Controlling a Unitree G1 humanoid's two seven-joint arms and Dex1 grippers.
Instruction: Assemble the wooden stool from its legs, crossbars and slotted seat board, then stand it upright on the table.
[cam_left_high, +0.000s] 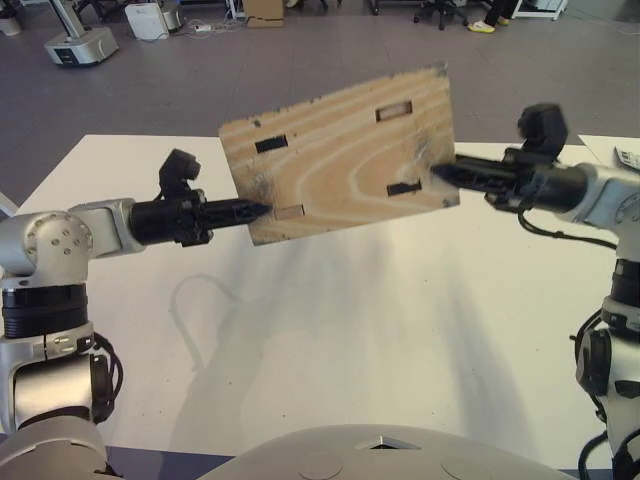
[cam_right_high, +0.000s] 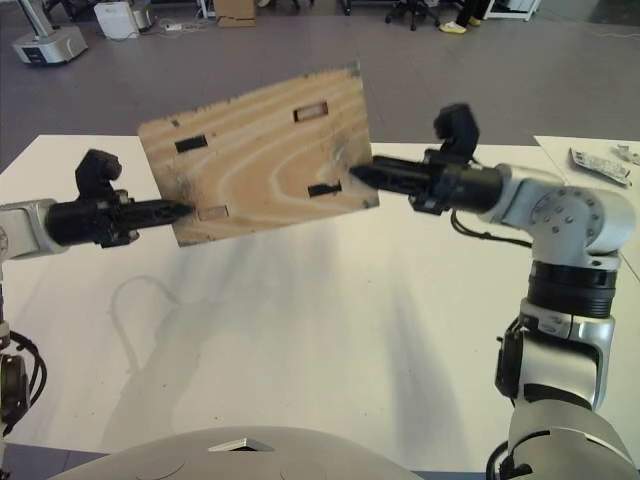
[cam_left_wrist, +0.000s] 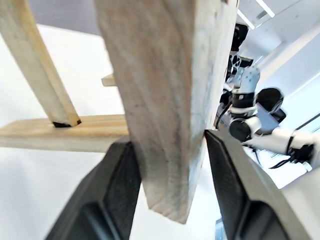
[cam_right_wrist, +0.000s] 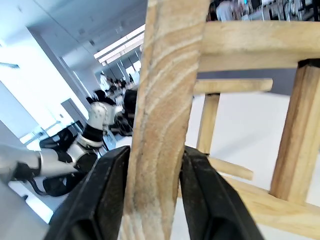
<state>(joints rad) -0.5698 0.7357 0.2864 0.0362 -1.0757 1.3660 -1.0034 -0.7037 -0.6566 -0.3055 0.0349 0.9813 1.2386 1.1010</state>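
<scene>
The slotted seat board (cam_left_high: 340, 160) hangs in the air over the far part of the white counter (cam_left_high: 330, 330), tilted, its face toward the near edge. The left pincer (cam_left_high: 262, 209) is clenched on one side edge and the right pincer (cam_left_high: 440, 172) on the opposite one. Legs (cam_right_wrist: 295, 145) and crossbars (cam_right_wrist: 260, 45) stand joined behind the board.

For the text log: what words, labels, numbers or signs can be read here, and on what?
No text can be read.
On the seat board: wood grain and slots, no print.
On the flat item lying far right: marks too small to read.
On the left hand and right hand: no legible marking.
</scene>
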